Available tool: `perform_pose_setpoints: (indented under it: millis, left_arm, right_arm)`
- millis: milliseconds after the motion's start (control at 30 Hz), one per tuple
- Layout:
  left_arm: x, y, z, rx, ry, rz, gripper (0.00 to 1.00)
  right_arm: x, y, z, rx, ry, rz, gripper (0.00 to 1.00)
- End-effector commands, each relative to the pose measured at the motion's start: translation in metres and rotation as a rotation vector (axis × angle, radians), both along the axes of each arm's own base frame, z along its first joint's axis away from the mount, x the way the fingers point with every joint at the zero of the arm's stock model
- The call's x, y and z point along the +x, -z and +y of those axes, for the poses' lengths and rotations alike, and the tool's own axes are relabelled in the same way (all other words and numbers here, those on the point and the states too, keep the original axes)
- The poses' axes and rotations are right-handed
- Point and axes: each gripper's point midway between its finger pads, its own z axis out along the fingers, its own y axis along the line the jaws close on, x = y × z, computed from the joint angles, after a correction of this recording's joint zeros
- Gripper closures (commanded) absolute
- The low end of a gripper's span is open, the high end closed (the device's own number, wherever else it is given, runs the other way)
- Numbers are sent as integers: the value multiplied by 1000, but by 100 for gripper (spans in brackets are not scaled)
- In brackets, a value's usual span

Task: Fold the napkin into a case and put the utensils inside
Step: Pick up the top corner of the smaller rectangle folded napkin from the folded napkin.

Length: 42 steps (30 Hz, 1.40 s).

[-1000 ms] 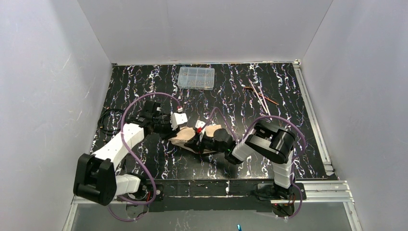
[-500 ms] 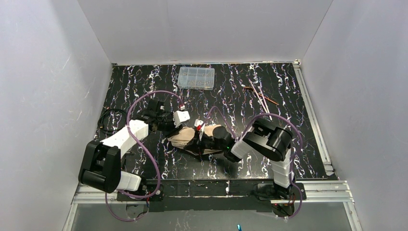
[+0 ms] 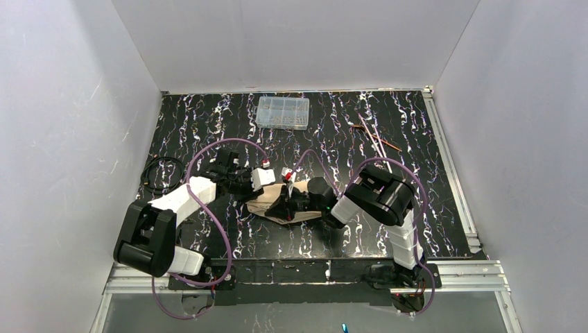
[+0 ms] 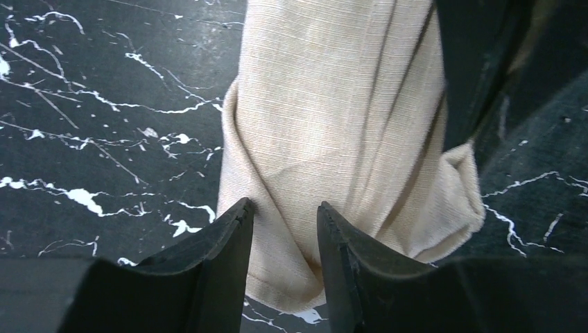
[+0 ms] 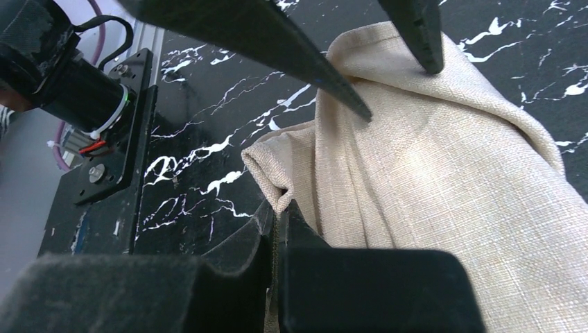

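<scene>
Both arms have slid closer together. Now the left end effector (image 4: pixel 283 214) hangs a little open over the napkin (image 4: pixel 333 104), which lies on the worktop (image 3: pixel 208 118); the right end effector (image 5: pixel 279 211) pinches its corner tight.

**White booth, black marbled tabletop**

Three plain white walls close the space in: the back wall (image 3: pixel 298 41) at 12 o'clock, the left wall (image 3: pixel 69 139) at 9 o'clock and the right wall (image 3: pixel 520 139) at 3 o'clock. They slope down to a tabletop (image 3: pixel 208 118) of black with white marble-like veins. An aluminium rail (image 3: pixel 451 180) runs along the table's 3 o'clock edge, and a second rail (image 3: pixel 485 272) crosses at 6 o'clock. Below it lies a dull grey surface (image 3: pixel 277 312). The light is soft and even, with only faint shadows.
</scene>
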Motion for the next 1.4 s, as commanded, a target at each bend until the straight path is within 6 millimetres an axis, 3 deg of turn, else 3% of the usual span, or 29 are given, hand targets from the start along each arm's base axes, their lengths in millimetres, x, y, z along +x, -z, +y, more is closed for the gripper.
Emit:
perform_pose_setpoints:
  millis: [0, 500, 667, 900, 1367]
  left_arm:
    - [11, 0, -1, 21, 0, -67, 63]
    - [11, 15, 1, 74, 15, -84, 58]
    - [20, 7, 2, 79, -24, -88, 75]
    - [17, 5, 0, 65, -20, -78, 100]
    - [10, -4, -7, 0, -27, -88, 100]
  right_arm:
    - [-1, -16, 8, 41, -34, -1, 99]
    - [1, -11, 8, 7, -36, 45, 99]
    - [3, -7, 9, -18, -28, 73, 99]
    - [4, -8, 9, -18, -20, 79, 99]
    - [21, -25, 14, -59, 10, 179, 99]
